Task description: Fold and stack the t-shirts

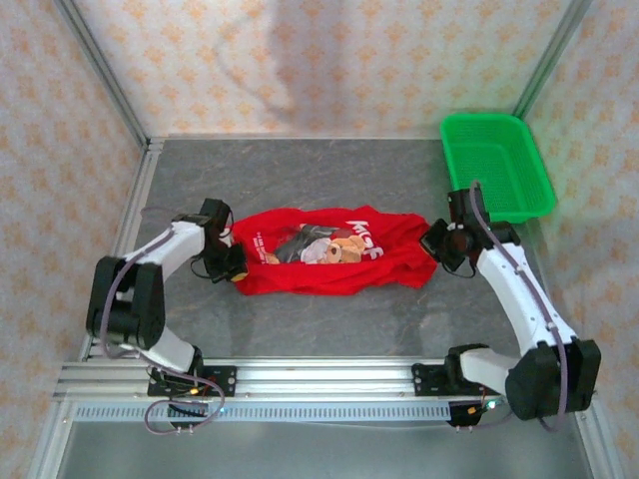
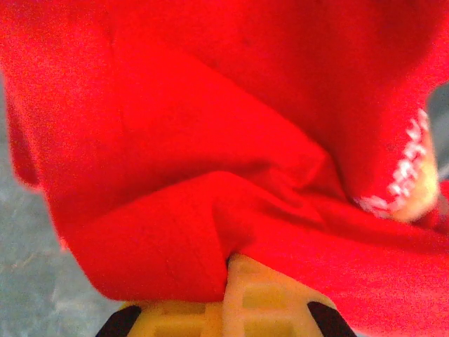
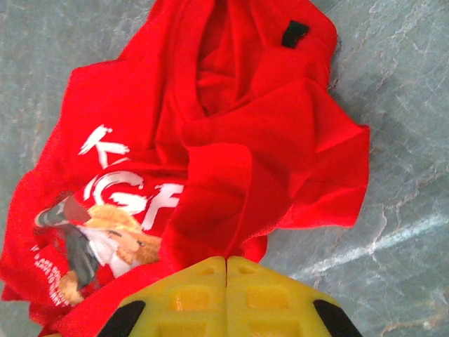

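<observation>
A bright red t-shirt with a brown teddy-bear print and white lettering lies crumpled across the middle of the grey table. My left gripper is shut on the shirt's left end. In the left wrist view, red cloth bunches out from between the yellow fingers. My right gripper is shut and empty above the shirt's right end. The right wrist view has the yellow fingers pressed together above the red fabric, with the print off to the left.
A green plastic mesh basket stands at the back right corner, just behind the right arm. Patterned walls and metal frame posts enclose the table. An aluminium rail runs along the near edge.
</observation>
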`<action>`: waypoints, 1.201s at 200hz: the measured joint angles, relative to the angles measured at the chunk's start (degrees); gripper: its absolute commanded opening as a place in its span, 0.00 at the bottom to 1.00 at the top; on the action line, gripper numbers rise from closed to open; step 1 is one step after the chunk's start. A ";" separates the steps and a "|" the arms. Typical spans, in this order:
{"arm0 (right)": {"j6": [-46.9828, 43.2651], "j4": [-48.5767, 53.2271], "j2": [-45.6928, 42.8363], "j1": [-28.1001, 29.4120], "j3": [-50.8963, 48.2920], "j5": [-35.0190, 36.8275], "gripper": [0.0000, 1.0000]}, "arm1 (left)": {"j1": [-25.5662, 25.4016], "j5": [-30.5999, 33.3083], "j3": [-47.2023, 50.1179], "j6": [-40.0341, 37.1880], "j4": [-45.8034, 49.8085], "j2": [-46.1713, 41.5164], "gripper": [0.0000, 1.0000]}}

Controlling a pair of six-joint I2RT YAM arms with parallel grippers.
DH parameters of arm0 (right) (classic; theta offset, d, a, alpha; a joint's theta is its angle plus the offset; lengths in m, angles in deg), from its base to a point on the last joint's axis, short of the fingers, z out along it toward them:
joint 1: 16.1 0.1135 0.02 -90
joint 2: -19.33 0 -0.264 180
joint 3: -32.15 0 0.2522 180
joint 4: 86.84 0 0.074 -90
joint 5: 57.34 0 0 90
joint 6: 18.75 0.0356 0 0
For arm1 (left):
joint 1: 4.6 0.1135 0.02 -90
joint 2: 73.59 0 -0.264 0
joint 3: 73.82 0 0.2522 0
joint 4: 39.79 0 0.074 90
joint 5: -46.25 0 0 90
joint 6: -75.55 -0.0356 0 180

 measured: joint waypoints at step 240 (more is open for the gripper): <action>-4.55 -8.83 11.06 0.00 -2.71 -0.61 0.00 | -2.89 1.84 28.26 28.06 -20.72 -25.86 0.47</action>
